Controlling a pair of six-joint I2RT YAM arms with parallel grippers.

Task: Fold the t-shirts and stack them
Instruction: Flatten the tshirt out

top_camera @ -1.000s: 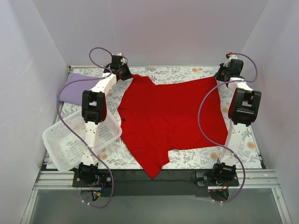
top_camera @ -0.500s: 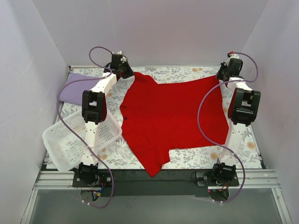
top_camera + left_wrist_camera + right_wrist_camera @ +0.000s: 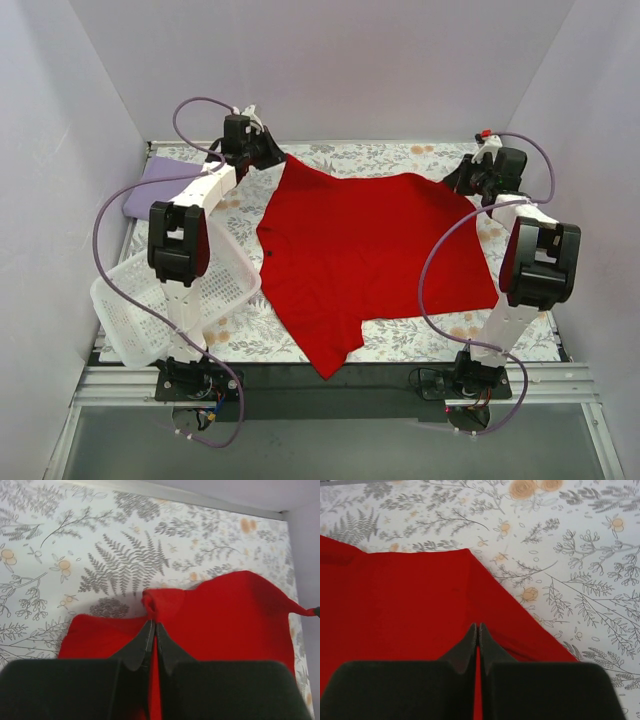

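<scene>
A red t-shirt (image 3: 370,250) lies spread on the floral table cover, one sleeve hanging toward the near edge. My left gripper (image 3: 270,152) is shut on the shirt's far left corner; in the left wrist view the fingertips (image 3: 152,623) pinch a bunched fold of the red t-shirt (image 3: 225,615). My right gripper (image 3: 456,181) is shut on the far right corner; in the right wrist view the closed gripper (image 3: 478,626) has the red t-shirt (image 3: 400,600) between its jaws. A folded purple t-shirt (image 3: 152,180) lies at the far left.
A white mesh basket (image 3: 150,300) sits tilted at the near left, beside the left arm. The booth's walls close in the table at the back and on both sides. The floral table cover (image 3: 440,335) shows near the right arm's base.
Both arms have swung outward, the left elbow to the left and the right elbow to the right. The shirt's far right corner has come slightly nearer and the far edge bulges slackly near the right gripper.
</scene>
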